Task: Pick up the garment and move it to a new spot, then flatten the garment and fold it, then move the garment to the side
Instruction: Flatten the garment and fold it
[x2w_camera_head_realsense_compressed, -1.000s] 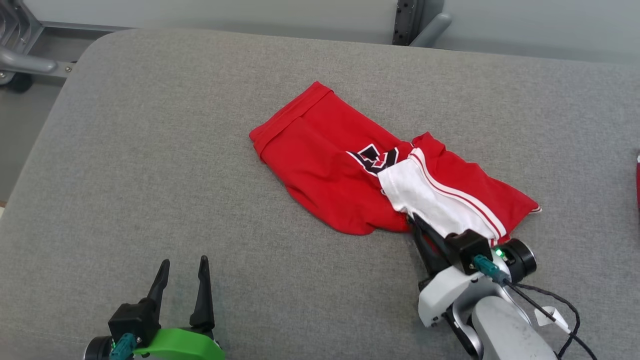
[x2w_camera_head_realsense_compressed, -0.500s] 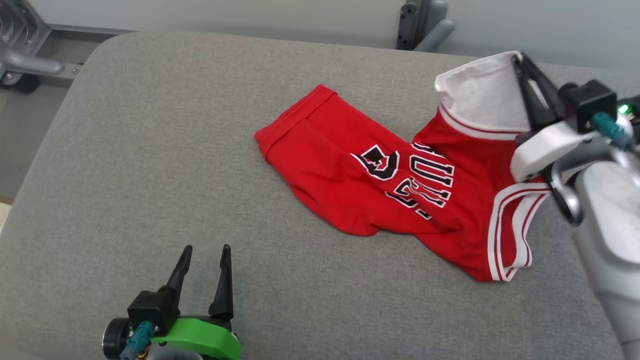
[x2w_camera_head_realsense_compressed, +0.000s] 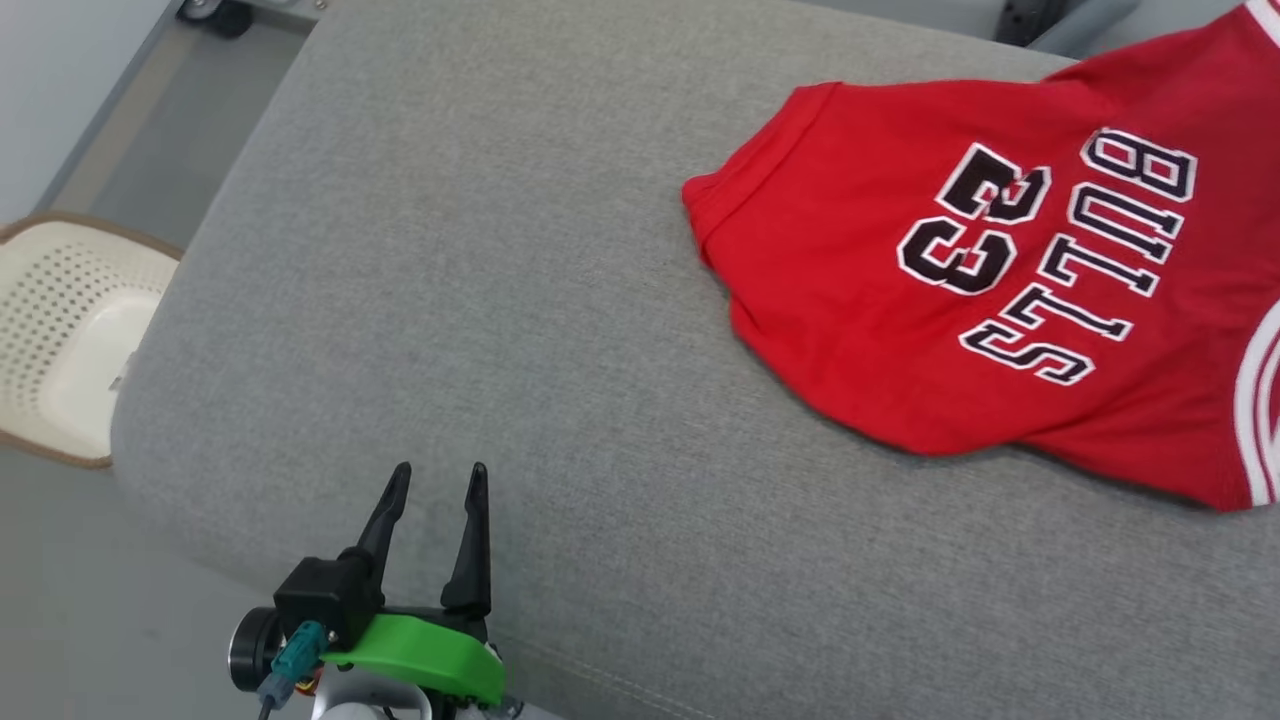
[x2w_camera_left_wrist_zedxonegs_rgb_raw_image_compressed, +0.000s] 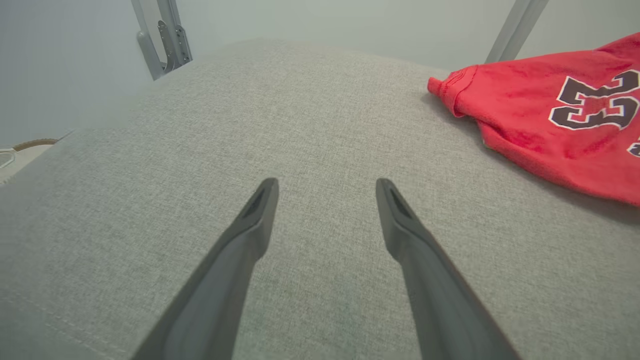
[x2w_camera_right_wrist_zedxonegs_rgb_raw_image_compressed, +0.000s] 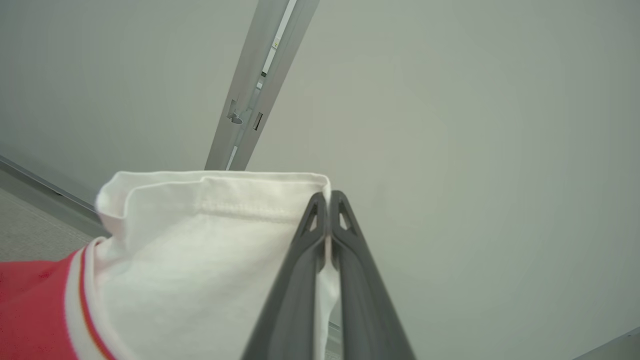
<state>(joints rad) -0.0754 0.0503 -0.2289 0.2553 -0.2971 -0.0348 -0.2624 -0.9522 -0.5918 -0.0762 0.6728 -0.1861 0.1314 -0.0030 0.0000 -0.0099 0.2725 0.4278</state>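
The right gripper (x2w_camera_right_wrist_zedxonegs_rgb_raw_image_compressed: 328, 196), pinched tight on the white trim of the red garment (x2w_camera_head_realsense_compressed: 850, 330), is holding that end aloft while the rest is lying on the grey tabletop (x2w_camera_head_realsense_compressed: 480, 300) and the left gripper (x2w_camera_head_realsense_compressed: 438, 472) is hovering spread and empty, so the relocating looks to be under way, with flattening, folding and setting aside left.

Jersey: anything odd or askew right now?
Nothing damaged. The jersey lies skewed on the grey cushion, lettering running sideways in the head view. Its white end is held up, pinched in the shut right gripper; that fits the pick-up step.
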